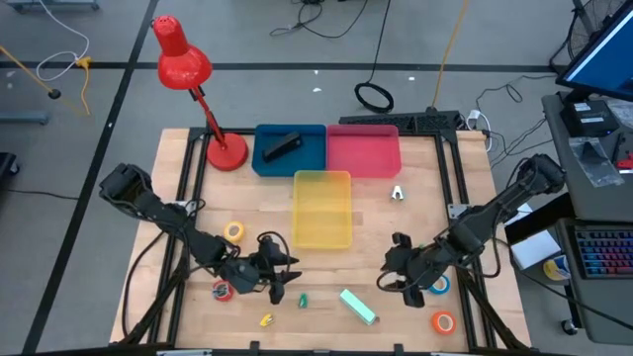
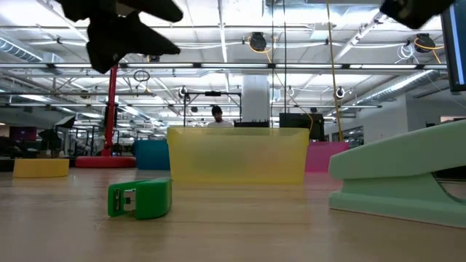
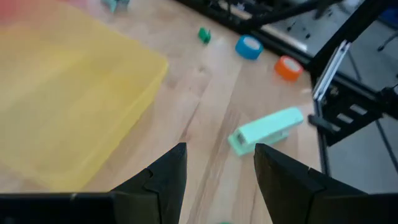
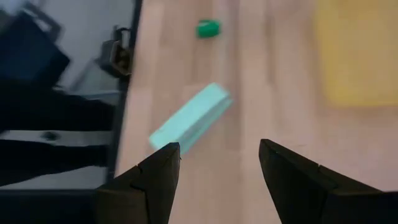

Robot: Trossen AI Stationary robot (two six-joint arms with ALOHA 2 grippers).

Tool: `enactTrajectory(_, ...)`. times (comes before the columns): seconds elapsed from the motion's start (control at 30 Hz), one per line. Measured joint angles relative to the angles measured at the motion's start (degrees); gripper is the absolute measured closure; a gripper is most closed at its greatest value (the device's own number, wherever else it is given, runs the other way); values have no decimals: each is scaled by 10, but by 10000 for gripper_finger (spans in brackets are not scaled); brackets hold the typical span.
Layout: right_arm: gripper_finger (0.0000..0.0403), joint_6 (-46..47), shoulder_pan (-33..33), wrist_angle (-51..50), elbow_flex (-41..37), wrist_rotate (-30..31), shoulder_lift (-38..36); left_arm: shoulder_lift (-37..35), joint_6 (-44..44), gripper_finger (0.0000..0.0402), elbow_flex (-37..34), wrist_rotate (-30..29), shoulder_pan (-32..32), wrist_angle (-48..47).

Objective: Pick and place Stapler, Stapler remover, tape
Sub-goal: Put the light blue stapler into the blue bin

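A mint-green stapler (image 1: pixel 358 306) lies flat on the wooden table near its front edge, between my two grippers. My left gripper (image 1: pixel 280 277) hangs open to its left, and the stapler (image 3: pixel 266 130) shows beyond the fingertips. My right gripper (image 1: pixel 394 272) hangs open to the stapler's right and far side, with the stapler (image 4: pixel 189 118) ahead of its fingers. Tape rolls lie flat on the table: yellow (image 1: pixel 234 231), red (image 1: pixel 224 290), blue (image 1: pixel 438 285) and orange (image 1: pixel 443 321). A small silvery stapler remover (image 1: pixel 397 193) lies right of the yellow bin (image 1: pixel 321 222).
A blue bin (image 1: pixel 267 163) with a dark stapler (image 1: pixel 283 146) in it and a pink bin (image 1: pixel 363 150) stand at the back, next to a red desk lamp (image 1: pixel 226 151). A small green piece (image 1: pixel 303 298) and a small yellow piece (image 1: pixel 265 319) lie near the front.
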Motion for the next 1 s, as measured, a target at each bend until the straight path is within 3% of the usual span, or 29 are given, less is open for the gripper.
enactTrajectory(0.13, 191, 43, -1, 96, -60, -72, 0, 0, -32, 215, 0, 1, -10, -38)
enactTrajectory(0.33, 191, 127, -2, 289, -157, -131, 0, 0, -42, 215, 0, 4, -14, -54)
enactTrajectory(0.5, 191, 187, -9, 401, -213, -151, 0, 0, -38, 215, 0, 13, -13, -47)
enactTrajectory(0.73, 190, 206, -30, 471, -242, -161, 0, 0, -56, 215, 0, 15, -4, -30)
enactTrajectory(1.0, 190, 205, -48, 568, -263, -161, 0, -1, 21, 215, 0, 29, 11, -4)
